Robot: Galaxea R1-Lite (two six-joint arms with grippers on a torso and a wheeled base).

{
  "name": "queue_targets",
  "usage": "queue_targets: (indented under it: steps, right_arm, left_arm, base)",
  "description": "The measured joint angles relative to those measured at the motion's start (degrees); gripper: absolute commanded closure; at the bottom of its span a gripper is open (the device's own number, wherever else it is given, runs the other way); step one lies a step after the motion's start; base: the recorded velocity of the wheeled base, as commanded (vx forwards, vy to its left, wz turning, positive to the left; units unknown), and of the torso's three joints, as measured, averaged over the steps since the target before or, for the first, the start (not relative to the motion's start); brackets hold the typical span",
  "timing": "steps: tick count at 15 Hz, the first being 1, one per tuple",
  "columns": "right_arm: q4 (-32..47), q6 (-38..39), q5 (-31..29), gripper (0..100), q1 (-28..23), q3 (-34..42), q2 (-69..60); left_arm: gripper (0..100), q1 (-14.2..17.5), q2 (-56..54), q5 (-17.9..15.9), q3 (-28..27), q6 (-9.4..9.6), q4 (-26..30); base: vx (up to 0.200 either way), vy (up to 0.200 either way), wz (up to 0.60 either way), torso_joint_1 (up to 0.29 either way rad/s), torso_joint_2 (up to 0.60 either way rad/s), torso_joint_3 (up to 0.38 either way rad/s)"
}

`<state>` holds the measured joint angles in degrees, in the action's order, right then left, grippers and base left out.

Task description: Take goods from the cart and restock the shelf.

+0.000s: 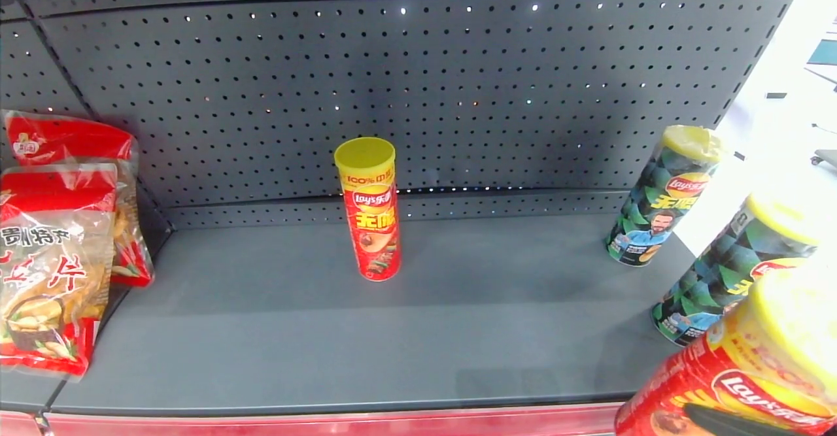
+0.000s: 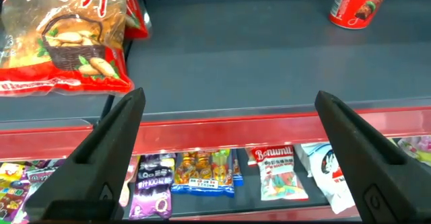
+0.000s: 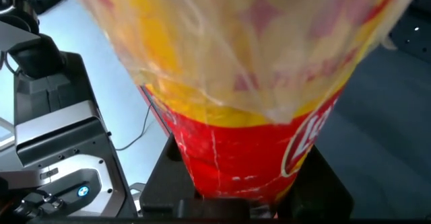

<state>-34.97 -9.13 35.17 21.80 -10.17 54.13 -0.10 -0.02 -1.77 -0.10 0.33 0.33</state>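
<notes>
Cardboard, I think: my red chip can is light, stiff, slick; right gripper squeezes its sides, left gripper is spread wide.

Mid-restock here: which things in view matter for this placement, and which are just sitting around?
In the job:
held red can, gripped by the right tool
grey shelf
standing red can on that shelf, likely its row

Just there:
far green can, near green can
snack bags
lower-shelf packets
left tool, open, holding nothing
</notes>
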Motion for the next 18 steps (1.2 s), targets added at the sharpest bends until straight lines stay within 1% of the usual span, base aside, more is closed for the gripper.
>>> queue_targets:
  steps: [5, 10, 18]
  right_arm:
    - [0.0, 0.1, -0.5, 100, -0.2, 0.1, -0.2]
    - [0.0, 0.1, -1.1, 100, -0.2, 1.3, 0.2]
    - [0.0, 0.0, -1.1, 100, 0.1, 1.4, 0.7]
  left_arm:
    - [0, 0.0, 0.0, 0.0, 0.0, 0.0, 0.0]
    - [0, 0.1, 0.0, 0.0, 0.0, -0.06, -0.1]
    - [0, 0.0, 0.0, 0.0, 0.0, 0.02, 0.0]
  base:
    - [0.0, 0.0, 0.0, 0.0, 0.0, 0.0]
    - [0.0, 0.2, 0.0, 0.0, 0.01, 0.0]
    - [0.0, 0.0, 0.0, 0.0, 0.0, 0.0]
